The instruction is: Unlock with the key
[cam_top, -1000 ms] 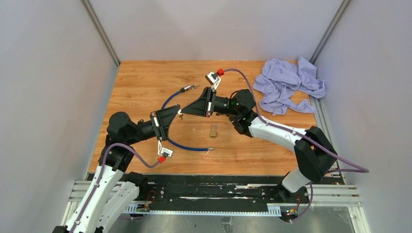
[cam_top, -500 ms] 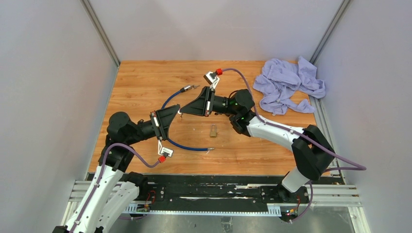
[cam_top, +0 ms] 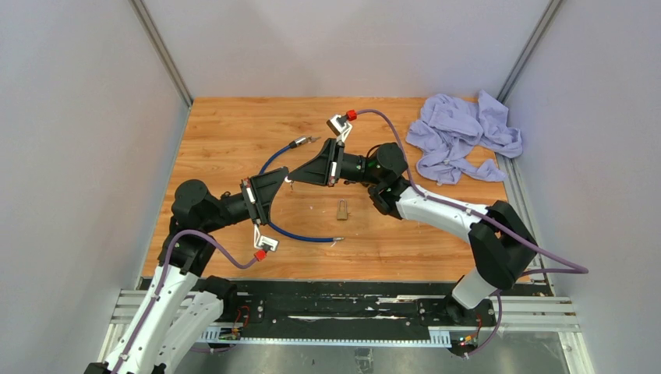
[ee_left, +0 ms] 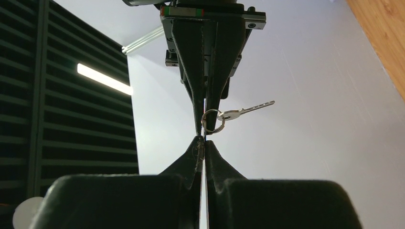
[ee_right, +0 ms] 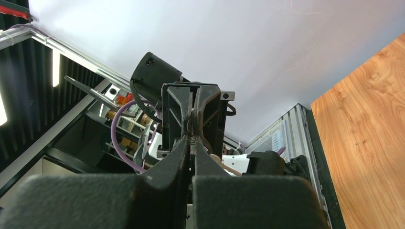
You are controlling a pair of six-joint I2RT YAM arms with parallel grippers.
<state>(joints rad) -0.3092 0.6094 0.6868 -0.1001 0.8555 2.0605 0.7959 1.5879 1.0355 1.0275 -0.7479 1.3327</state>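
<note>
1. Over the middle of the bench (cam_top: 234,125), from the top, the left arm (cam_top: 210,209) and right arm (cam_top: 436,206) meet tip to tip in the air. The padlock (cam_top: 341,209) lies flat on the bench on the near side of that meeting point, apart from both arms. A blue cable (cam_top: 300,234) curves under the left arm, and a cloth (cam_top: 460,140) is heaped at the far right corner.
2. From the left wrist, the left jaws are closed, their tips at the lower edge of the ring (ee_left: 213,121); whether they grip it I cannot tell. The right jaws, opposite, are pinched on the ring, and the key (ee_left: 248,109) sticks out sideways from it.
3. From the right wrist, the right jaws are pressed together, and the left jaws meet them tip to tip. The key cannot be made out.
</note>
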